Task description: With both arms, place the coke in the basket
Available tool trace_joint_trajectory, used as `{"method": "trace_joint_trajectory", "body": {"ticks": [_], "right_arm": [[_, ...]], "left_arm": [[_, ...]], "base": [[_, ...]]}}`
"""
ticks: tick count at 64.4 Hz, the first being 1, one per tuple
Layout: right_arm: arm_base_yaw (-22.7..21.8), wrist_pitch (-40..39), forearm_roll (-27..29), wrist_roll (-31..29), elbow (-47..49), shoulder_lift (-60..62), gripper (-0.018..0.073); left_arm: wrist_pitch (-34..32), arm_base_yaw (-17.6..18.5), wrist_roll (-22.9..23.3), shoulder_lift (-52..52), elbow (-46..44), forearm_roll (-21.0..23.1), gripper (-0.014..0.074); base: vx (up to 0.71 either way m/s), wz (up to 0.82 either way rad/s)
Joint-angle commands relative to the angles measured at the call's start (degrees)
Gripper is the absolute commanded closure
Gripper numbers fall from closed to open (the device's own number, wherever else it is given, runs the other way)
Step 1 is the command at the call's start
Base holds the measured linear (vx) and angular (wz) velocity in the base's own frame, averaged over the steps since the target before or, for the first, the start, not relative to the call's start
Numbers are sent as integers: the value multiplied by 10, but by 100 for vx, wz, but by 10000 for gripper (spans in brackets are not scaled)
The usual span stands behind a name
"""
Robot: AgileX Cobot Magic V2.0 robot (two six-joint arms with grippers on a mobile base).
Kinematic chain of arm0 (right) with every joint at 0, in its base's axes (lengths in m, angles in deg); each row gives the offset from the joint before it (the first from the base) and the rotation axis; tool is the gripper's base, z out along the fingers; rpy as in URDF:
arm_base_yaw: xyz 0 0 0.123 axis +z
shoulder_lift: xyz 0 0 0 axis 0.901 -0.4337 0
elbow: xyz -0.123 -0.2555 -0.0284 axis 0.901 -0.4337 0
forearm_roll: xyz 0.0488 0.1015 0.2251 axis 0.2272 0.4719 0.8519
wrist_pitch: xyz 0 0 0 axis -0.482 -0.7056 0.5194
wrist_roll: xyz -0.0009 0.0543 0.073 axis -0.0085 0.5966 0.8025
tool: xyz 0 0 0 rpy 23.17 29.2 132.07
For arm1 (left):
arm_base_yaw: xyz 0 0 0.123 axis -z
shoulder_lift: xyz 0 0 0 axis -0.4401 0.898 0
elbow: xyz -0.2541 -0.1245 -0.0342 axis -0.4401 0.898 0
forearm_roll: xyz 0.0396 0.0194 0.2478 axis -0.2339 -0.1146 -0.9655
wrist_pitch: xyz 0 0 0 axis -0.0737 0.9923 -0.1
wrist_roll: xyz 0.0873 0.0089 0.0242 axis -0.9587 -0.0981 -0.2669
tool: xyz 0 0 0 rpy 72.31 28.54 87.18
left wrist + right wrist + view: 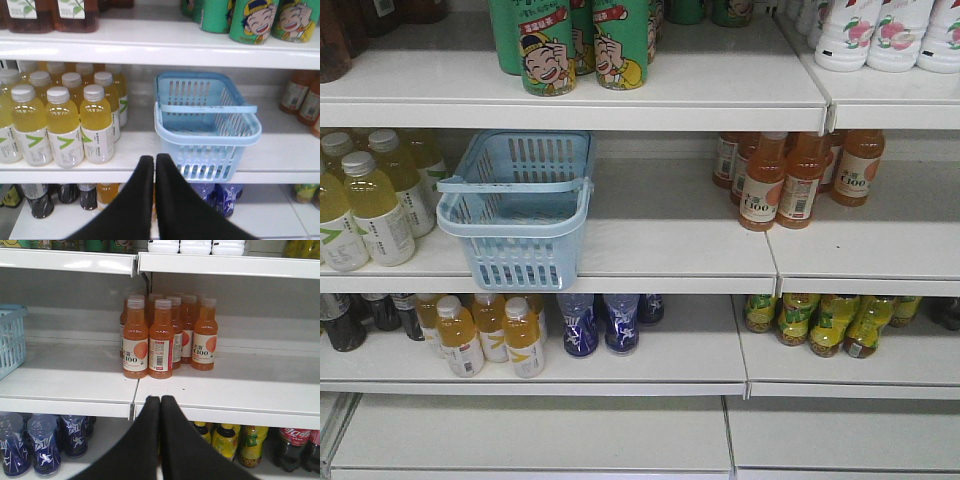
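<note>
Both end effectors are empty. Left end effector [154,161]: fingers pressed together, aimed at the near wall of the basket [210,160]. Right end effector [160,402]: likewise closed, holding nothing. Coke [294,442] is seen best in the right wrist view, on the lower shelf [690,350] at far right, below and right of the right end effector and just beside the yellow-green bottles [225,440]. It stands upright, long axis vertical, red label with white script facing near; its top is hidden by the lip of the middle shelf [670,240]. Basket sits on the middle shelf at left, long axis near-to-far, near end overhanging the lip, one handle [510,186] lying across the opening. Risks, my judgement: tight headroom under the shelf could snag the arm or topple neighbours on the reach. A nudge to the overhanging basket could tip it off. The handle may block the drop.
</note>
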Motion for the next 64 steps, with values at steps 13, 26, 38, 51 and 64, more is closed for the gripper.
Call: {"method": "trace_joint_trajectory", "body": {"ticks": [13,26,38,51,64], "right_arm": [[-3,-42,-2,-4,-4,7,569],[-3,-42,-2,-4,-4,7,569],[-3,-41,-2,-4,-4,7,569],[-3,-41,-2,-4,-4,7,569],[-3,-41,-2,-4,-4,7,569]], "left_arm": [[-23,-1,-3,99,-21,10,601],[-25,-1,-14,123,-21,10,576],[-33,-1,-14,126,-21,10,497],[-33,-1,-14,126,-21,10,358],[-33,-1,-29,126,-21,10,221]], "base": [[0,0],[0,0],[0,0],[0,0],[0,0]]}}
